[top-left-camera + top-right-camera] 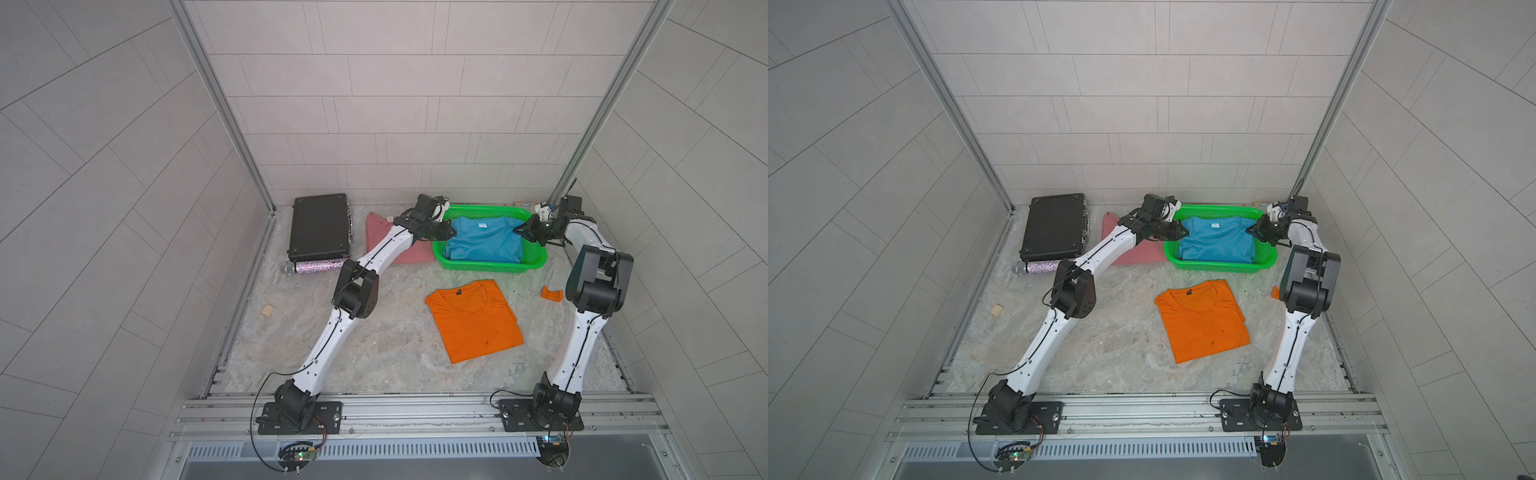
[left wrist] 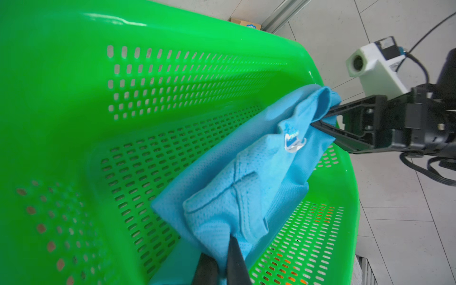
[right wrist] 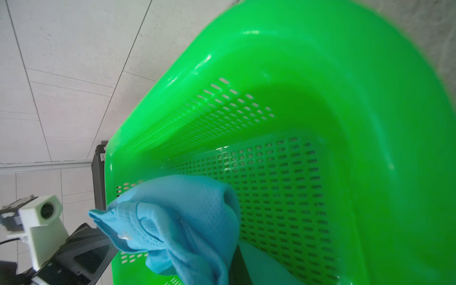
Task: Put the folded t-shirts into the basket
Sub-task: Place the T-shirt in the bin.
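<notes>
- The left gripper [image 2: 218, 249] has its slim black fingers nearly together, with a fold of the folded teal-blue t-shirt [image 1: 482, 243] of fine mesh knit pinched between them
- The right gripper [image 2: 318, 122] has its tapered black jaws closed on the opposite edge of the same shirt, with a small white-and-blue neck label about midway between the two grippers
- In both top views the two grippers face each other across the bright green plastic basket [image 1: 490, 266], upper middle of the frame; it is rectangular with rounded corners and slotted walls and floor
- The teal-blue t-shirt lies inside the basket, with its two held edges raised off the perforated floor
- The bright orange t-shirt [image 1: 473, 320], a flat, smooth, squarish fold, lies on the pale marbled tabletop [image 1: 374, 353] at frame centre, just below the basket
- The dusty pink t-shirt [image 1: 409, 255] lies left of the basket, partly under the left arm
- Further left are a black hard-shell case [image 1: 320, 226] and a glittery cylindrical microphone [image 1: 316, 266]
- A small orange block [image 1: 552, 294] sits right of centre, and a small beige block [image 1: 267, 309] sits at the left edge
</notes>
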